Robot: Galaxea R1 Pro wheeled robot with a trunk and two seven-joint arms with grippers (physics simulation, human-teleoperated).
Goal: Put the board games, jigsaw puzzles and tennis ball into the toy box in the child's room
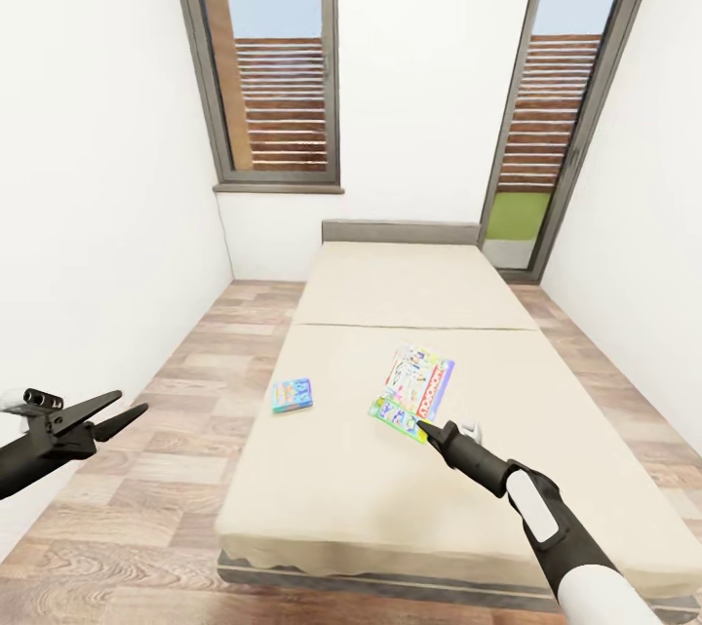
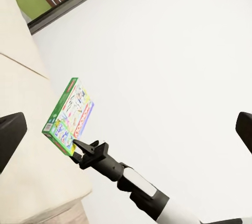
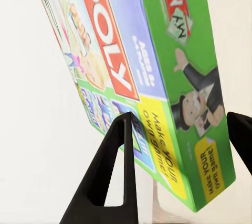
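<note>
Right gripper [image 1: 425, 430] clamped on near corner of the big board game [image 1: 417, 387], fingers [image 3: 116, 171] either side of its edge, box tilted up off the bed [image 1: 409, 479]. Small board game [image 1: 292, 395] lies flat on bed, well to the left of that gripper. Left gripper [image 1: 115, 413] spread wide, holding nothing, out over the floor [image 1: 185, 381] beside the bed.

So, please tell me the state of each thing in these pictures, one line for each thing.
Right gripper: closed on the corner of the big board game.
Big board game: gripped at one corner, lifted and tilted above the bed.
Small board game: lying flat on the bed, untouched.
Left gripper: open, empty, held over the floor beside the bed.
Bed: bare mattress, one game lying on it.
</note>
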